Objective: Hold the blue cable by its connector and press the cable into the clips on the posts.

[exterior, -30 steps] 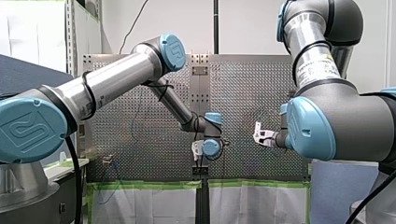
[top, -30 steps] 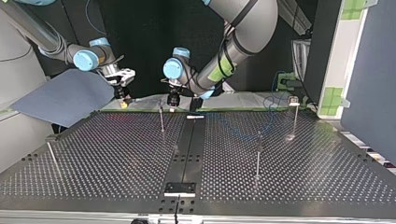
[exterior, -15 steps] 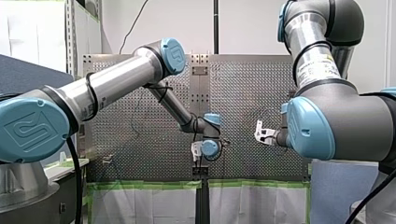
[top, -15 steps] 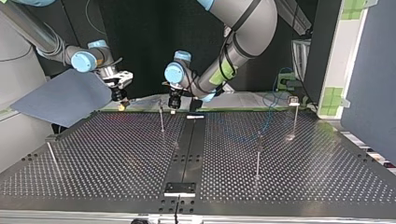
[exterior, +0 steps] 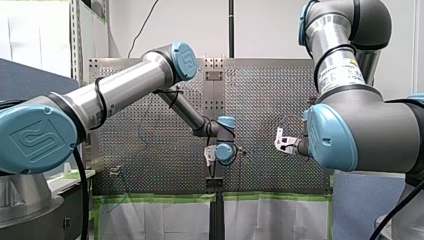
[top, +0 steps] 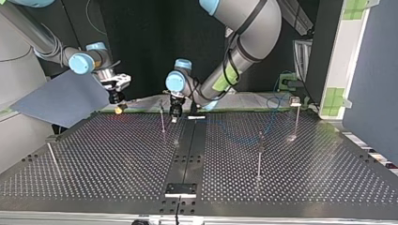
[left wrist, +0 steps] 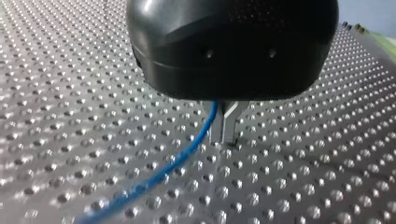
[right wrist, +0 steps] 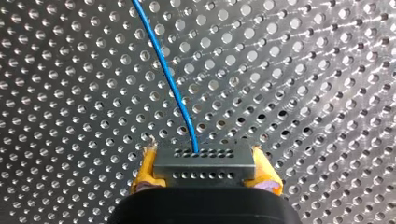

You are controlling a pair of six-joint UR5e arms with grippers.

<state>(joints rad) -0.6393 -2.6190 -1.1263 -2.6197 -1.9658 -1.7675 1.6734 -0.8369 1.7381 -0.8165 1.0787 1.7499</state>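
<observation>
Perforated table (left wrist: 93, 70), right gripper (right wrist: 205, 171) pinching connector (right wrist: 204, 161) of blue cable (right wrist: 168, 79), left gripper (left wrist: 223, 136) largely hidden, closure unclear.

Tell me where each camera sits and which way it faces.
Front: behind my shoulders, facing out over the perforated table; my left hand and my right hand.
Top: across the table, facing the arms; both hands and the posts.
Left wrist: on my left arm, looking along its metal fingers at the blue cable.
Right wrist: on my right arm, looking at the connector gripped between yellow pads.
Shared: both wrist views show the blue cable.
</observation>
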